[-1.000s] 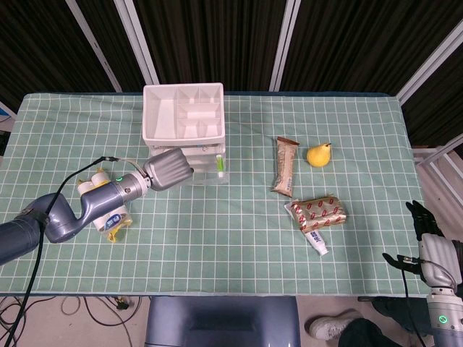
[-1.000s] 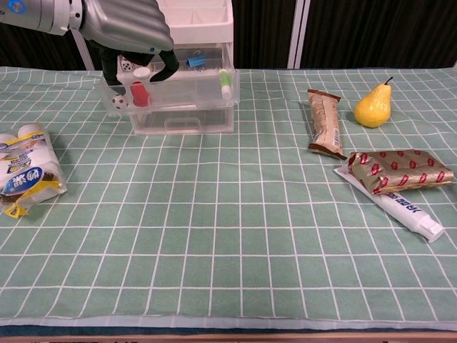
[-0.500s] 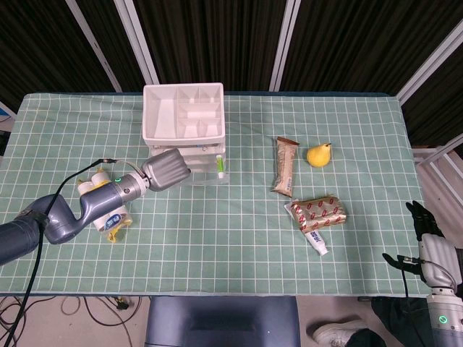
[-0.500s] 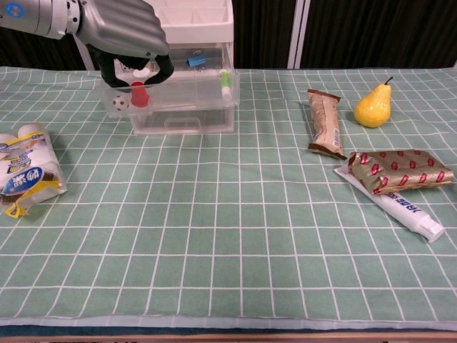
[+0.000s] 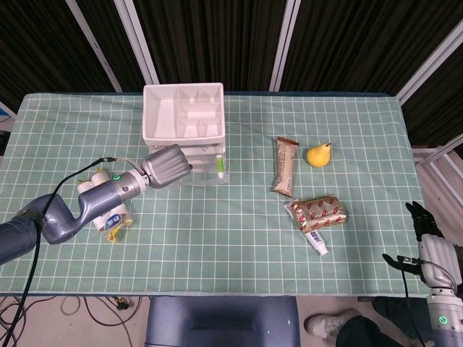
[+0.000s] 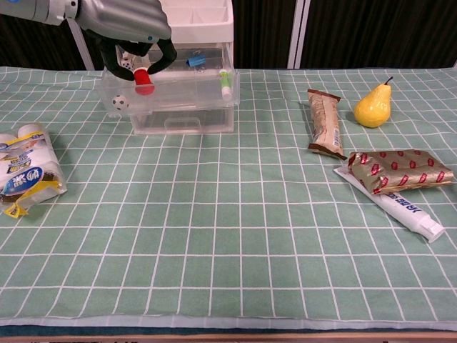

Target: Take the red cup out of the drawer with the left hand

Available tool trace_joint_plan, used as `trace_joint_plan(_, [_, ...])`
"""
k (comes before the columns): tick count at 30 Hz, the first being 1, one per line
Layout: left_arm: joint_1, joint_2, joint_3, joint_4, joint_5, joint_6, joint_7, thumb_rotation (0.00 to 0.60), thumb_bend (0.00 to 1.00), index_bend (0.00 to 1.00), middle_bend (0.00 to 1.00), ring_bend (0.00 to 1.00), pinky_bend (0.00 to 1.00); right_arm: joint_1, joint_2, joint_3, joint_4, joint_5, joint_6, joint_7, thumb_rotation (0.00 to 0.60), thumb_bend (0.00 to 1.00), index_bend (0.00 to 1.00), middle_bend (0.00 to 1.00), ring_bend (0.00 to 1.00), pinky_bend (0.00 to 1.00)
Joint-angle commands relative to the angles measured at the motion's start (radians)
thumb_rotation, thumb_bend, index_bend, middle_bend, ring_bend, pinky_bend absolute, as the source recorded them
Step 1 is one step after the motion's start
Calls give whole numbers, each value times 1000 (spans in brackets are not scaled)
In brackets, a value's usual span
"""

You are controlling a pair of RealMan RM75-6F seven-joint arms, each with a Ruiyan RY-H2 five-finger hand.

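Left hand (image 6: 128,25) now pinches the red cup (image 6: 143,78) between its dark fingertips. The cup has come up since half a second ago: it sat upright down in the open drawer (image 6: 171,89), now it's tilted, base toward the chest camera, at about the drawer's front rim. So the grasp looks good and the lift is underway; not clear of the drawer yet. Right hand (image 5: 427,242) hangs off the surface edge, well right of the drawer, holding nothing, fingers loosely apart.

Red cup (image 6: 143,78) (small, tilted) — above open clear drawer (image 6: 171,96), pinched.
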Motion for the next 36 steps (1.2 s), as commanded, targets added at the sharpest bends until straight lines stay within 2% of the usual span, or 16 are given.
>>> trace_joint_plan(1, [1,17,-15,-14,-9,15,7,600,340,591,1000,1000,1000,0,0,-1,1,-1,0,0,600,65,0,0,0,229])
trace_joint_plan(7, [8,80,-58,-82,-33,63,15,600,340,591,1000,1000,1000,0,-1,-1,2,-3,1,-1,600,65,0,0,0,229])
trace_joint_plan(13, [27,183,-84,-233,-28,113,56,600,340,589,1000,1000,1000,-1,-3,-3,5,-8,3,-6,600,65,0,0,0,229])
trace_joint_plan(16, [47,222,-85,-312,-25,137,76,600,339,588,1000,1000,1000,0,-4,-4,6,-9,3,-9,600,65,0,0,0,229])
trace_joint_plan(22, [105,283,-54,-467,4,168,136,600,340,587,1000,1000,1000,0,-6,-6,5,-12,5,-15,600,65,0,0,0,229])
trace_joint_plan(28, [179,255,-5,-537,33,209,183,600,340,588,1000,1000,1000,-2,-6,-4,3,-9,7,-15,600,65,0,0,0,229])
trace_joint_plan(36, [250,110,41,-468,3,202,265,600,341,581,1000,1000,1000,-2,-5,-5,-3,-7,5,-13,600,65,0,0,0,229])
